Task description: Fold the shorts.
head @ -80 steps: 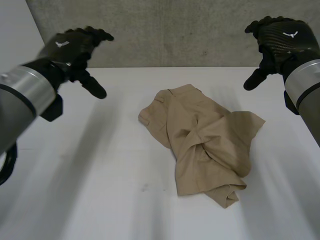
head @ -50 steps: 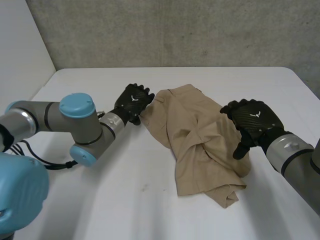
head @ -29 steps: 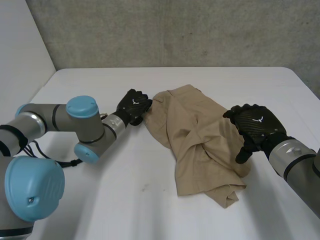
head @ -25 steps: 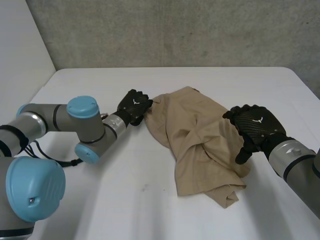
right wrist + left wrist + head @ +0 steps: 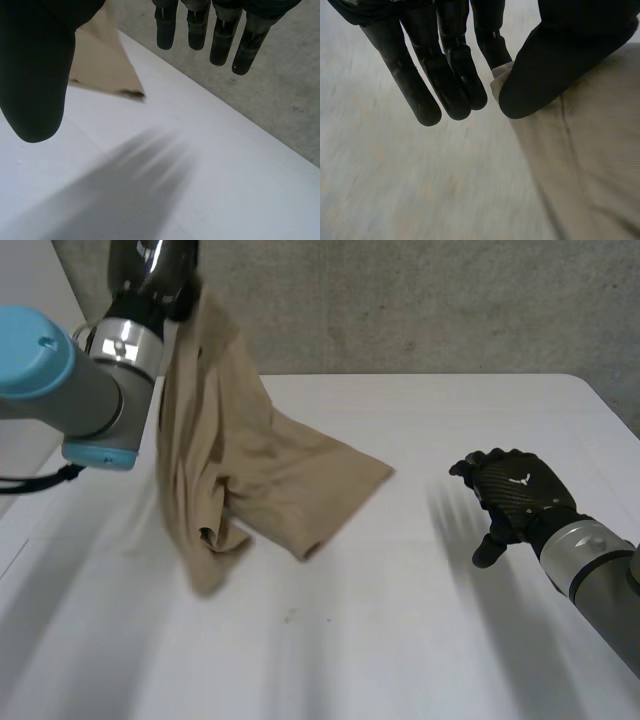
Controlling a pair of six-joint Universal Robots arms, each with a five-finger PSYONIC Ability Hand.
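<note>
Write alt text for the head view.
The left robot hand, raised high, pinches crumpled tan fabric shorts that hang over the white table. The right robot hand hovers open, apart from them, holding nothing.

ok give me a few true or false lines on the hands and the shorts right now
1. The left hand pinches an edge of the shorts between thumb and fingers. True.
2. The shorts lie flat on the table. False: they hang from the left hand, which is held high.
3. The right hand grips a corner of the shorts. False: it is open and apart from them, over bare table.
4. The shorts are tan. True.
</note>
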